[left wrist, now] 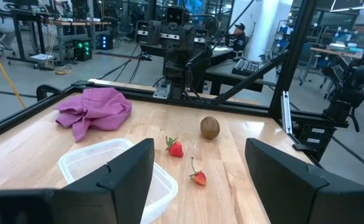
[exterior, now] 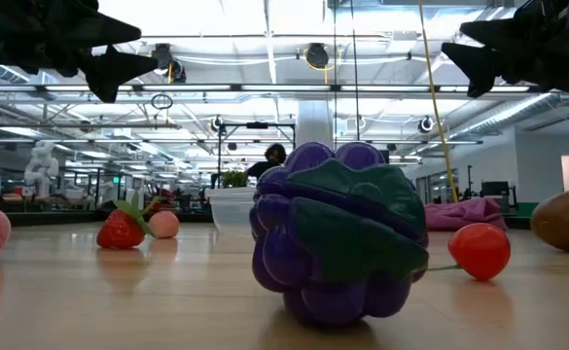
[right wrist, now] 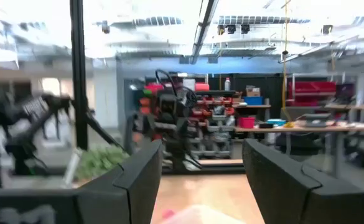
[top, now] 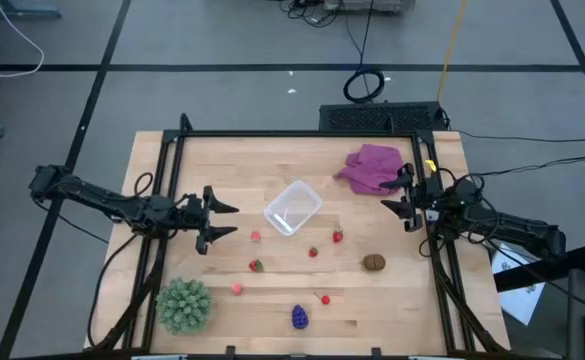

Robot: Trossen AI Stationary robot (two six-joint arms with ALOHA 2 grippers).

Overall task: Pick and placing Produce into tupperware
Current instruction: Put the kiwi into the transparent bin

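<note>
Nothing is done yet: your left gripper [top: 222, 221] and right gripper [top: 396, 197] both hang spread and empty, the tub [top: 292, 207] sits empty between them, and every fruit, from berries [top: 257, 265] to grapes [top: 299, 317], lies beyond it.

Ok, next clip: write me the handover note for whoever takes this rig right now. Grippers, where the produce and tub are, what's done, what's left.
Left gripper: open, empty, raised over the table's left side, pointing toward the tub.
Right gripper: open, empty, raised at the right edge beside the purple cloth.
Tupperware: centre of the table, upright, nothing in it.
Produce, all loose on the wood: red and pink berry pieces scattered in front of the tub, brown oval to the right, grape bunch near the front edge.
Done: nothing placed yet.
Left: every piece must go into the tub.
</note>
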